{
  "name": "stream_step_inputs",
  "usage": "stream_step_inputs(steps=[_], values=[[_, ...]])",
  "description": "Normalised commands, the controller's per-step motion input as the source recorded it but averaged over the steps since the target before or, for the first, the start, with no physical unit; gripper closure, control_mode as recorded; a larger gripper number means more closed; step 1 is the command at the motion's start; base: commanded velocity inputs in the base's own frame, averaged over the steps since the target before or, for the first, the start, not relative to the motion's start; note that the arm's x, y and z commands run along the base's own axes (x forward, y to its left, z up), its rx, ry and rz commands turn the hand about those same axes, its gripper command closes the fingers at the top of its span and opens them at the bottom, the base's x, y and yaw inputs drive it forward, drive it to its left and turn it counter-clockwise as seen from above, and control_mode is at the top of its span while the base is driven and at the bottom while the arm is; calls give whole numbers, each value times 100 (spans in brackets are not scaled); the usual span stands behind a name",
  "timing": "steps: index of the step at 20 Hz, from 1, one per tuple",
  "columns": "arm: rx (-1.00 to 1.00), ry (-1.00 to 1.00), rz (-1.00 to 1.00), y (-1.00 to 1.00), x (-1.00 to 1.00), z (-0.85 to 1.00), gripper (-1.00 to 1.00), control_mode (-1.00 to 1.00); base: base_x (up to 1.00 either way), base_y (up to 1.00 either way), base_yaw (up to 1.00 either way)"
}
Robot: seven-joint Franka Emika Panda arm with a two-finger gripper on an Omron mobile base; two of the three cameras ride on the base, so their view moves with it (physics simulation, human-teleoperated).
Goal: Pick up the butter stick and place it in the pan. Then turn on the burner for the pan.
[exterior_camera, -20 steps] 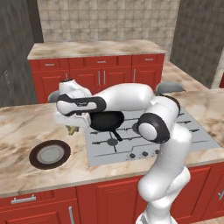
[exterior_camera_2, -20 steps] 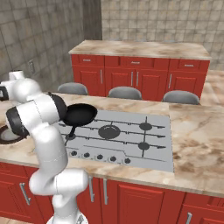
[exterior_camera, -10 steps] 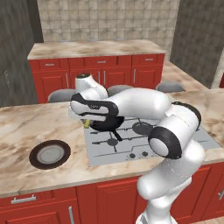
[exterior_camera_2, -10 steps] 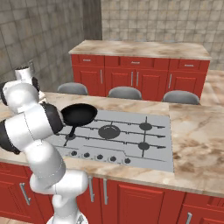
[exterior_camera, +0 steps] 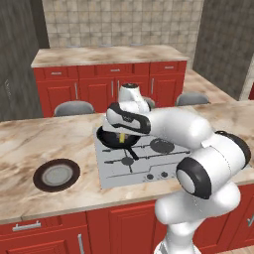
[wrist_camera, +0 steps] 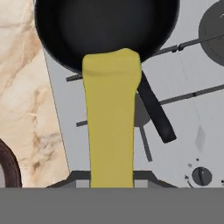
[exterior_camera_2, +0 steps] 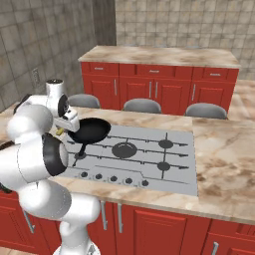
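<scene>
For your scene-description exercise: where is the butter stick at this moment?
The butter stick is held in the pincer above the stove's left side, its far end over the near rim of the pan.

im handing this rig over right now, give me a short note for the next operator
Gripper: shut on the butter stick, carrying it above the stove.
Butter stick: in the hand view it hangs over the near rim of the pan; not yet released.
Pan: on the stove's rear left burner, handle pointing toward the knobs.
Done: butter picked up and brought to the pan.
Left: lower and release the butter in the pan, then turn the knob for that burner. Which knob that is cannot be told from here.
A dark round plate sits on the counter left of the stove.
</scene>
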Motion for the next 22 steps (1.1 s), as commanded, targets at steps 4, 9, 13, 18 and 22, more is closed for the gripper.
stream_step_inputs(steps=[4, 9, 13, 18, 22], values=[[7, 0, 10, -56, 31, 0, 100, -100, 0, 0, 0], [0, 0, 5, -15, 45, 0, 100, -100, 0, 0, 0], [-1, 6, 2, 0, 50, 0, 100, -100, 0, 0, 0], [-1, 6, 1, -1, 46, 0, 100, -100, 0, 0, 0], [0, 2, 0, -1, 44, 0, 100, -100, 0, 0, 0]])
